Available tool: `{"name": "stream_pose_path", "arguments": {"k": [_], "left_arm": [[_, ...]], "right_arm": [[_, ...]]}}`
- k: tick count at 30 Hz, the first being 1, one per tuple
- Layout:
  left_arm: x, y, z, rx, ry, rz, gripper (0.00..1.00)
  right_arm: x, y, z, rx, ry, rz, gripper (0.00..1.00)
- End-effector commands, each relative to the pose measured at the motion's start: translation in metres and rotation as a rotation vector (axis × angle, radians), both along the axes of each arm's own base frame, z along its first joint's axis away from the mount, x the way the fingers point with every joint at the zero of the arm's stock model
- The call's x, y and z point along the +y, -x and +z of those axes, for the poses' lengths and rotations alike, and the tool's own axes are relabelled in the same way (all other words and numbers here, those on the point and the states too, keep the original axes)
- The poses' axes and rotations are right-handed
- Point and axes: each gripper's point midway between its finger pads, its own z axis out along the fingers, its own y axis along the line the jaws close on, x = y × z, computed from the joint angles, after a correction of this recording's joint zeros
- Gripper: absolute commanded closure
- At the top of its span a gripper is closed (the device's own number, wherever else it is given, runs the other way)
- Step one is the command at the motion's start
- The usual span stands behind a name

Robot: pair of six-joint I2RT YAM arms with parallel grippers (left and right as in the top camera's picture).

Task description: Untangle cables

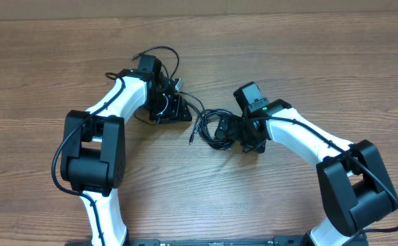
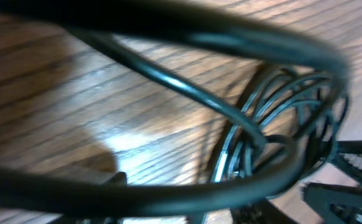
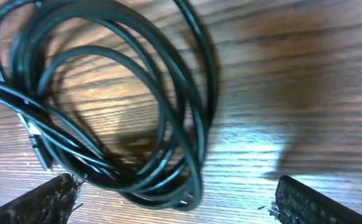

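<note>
- Black cable strands (image 2: 168, 81) cross directly in front of the left wrist camera, too close to be sharp. They lead down toward the coiled bundle (image 1: 216, 126) beyond. Judge these to be the length being drawn out.
- Desk (image 1: 48, 55): the wood-grain surface carries the coiled bundle, which lies between the two arms and closer to the right one.
- Left end effector (image 1: 174, 107): it sits just left of the bundle, and a thin strand runs from it to the coil. Its fingers are apart, not clamped on that strand. Secure a hold before pulling.
- Right end effector (image 3: 175, 190): its fingers stand wide apart with nothing gripped, straddling the near rim of the coil. It is well placed to pin the coil.
- Procedure: close the right end effector on the stacked loops only, leaving the outgoing strand free. Draw the strand to the left, low and slowly. Stop if any loop starts to tighten.
- Plug end (image 3: 38, 140): it is silver-tipped and lies at the left edge of the coil, under crossing strands. It will likely snag, so back it out along its own path.
</note>
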Motion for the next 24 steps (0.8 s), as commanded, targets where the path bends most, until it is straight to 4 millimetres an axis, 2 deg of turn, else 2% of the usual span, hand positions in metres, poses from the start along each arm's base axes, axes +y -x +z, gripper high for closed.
{"name": "stream_pose_path", "arguments": {"k": [1,5,9,10,13,15,17,18,20,21,22,24], "left_arm": [[-0.016,0.005,0.005,0.027,0.106,-0.016,0.46],[-0.030,0.006,0.008,0.009,0.138,-0.046,0.42],[-0.052,0.008,0.008,-0.024,0.129,-0.088,0.37],[-0.053,0.008,0.004,-0.021,0.096,-0.072,0.34],[-0.053,0.005,-0.004,-0.021,0.010,-0.024,0.33],[-0.059,0.005,-0.005,-0.035,0.000,-0.029,0.59],[-0.064,0.005,-0.004,-0.041,0.006,-0.039,0.74],[-0.067,0.007,-0.002,-0.035,0.030,-0.044,0.96],[-0.073,0.009,0.005,-0.029,0.096,-0.070,0.96],[-0.076,0.010,0.008,-0.036,0.128,-0.089,0.96],[-0.079,0.010,0.015,-0.045,0.186,-0.119,0.96],[-0.080,0.010,0.030,-0.062,0.306,-0.161,0.96]], "right_arm": [[-0.017,-0.001,-0.003,0.016,0.024,-0.031,0.00],[-0.039,-0.006,-0.004,0.036,0.034,-0.077,0.01],[-0.036,-0.012,-0.003,0.011,0.023,-0.076,0.07],[-0.035,-0.012,-0.003,0.007,0.021,-0.074,0.09],[-0.033,-0.015,-0.002,-0.003,0.007,-0.072,0.15],[-0.027,-0.019,0.000,-0.016,-0.024,-0.067,0.30],[-0.026,-0.020,0.001,-0.023,-0.030,-0.066,0.39],[-0.026,-0.021,0.001,-0.025,-0.031,-0.066,0.41],[-0.025,-0.021,0.001,-0.027,-0.034,-0.066,0.39],[-0.024,-0.020,0.002,-0.022,-0.043,-0.064,0.25],[-0.020,-0.018,0.003,-0.011,-0.068,-0.058,0.19],[-0.015,-0.018,0.005,-0.006,-0.095,-0.052,0.17]]}}
